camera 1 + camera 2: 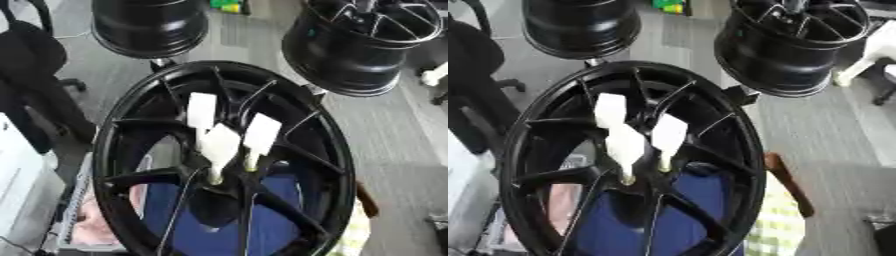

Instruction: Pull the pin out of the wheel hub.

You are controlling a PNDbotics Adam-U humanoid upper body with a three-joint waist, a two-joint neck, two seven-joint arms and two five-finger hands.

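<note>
A large black spoked wheel lies face up and fills the middle of both views. Three white pins with block-shaped heads stick out of its hub. One pin is upper left, one is in the middle and lowest, and one is to the right. Their thin yellowish shafts run down into the hub holes. A white robot hand shows at the right edge of both views.
Two more black wheels hang behind, one at the upper left and one at the upper right. A dark office chair stands at the left. Blue fabric shows through the spokes. A brown handle-like bar lies at the right.
</note>
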